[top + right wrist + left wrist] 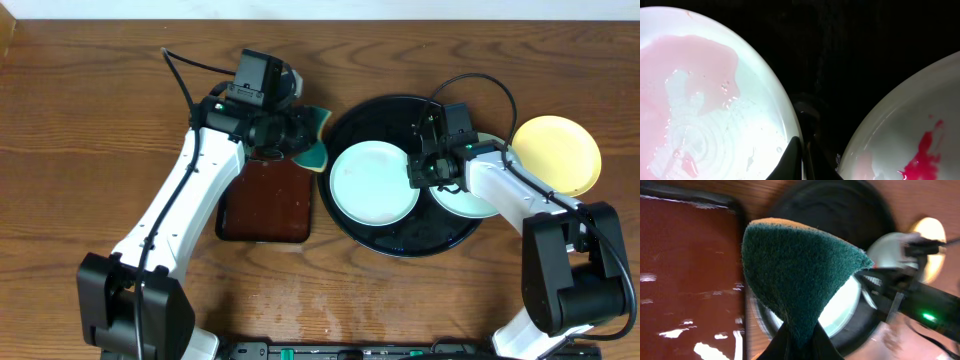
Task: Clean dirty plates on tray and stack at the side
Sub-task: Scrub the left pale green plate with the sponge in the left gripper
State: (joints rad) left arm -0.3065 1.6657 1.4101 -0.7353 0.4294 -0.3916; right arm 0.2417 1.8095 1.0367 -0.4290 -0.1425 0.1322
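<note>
Table [80, 120], left hand [300, 130] aloft with sponge [795, 275]

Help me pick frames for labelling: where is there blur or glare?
Overhead: sharp, evenly lit. Left wrist: green pad crisp, black tray and plates behind smeared, white glare on the brown tray. Right wrist: wet sheen on the left plate, black tray nearly featureless.

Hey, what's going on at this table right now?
The left gripper is shut on a green scouring pad, held near the black tray's rim. The right gripper is shut, low between two red-smeared mint plates on that tray. A yellow plate sits off the tray, to the side.
</note>
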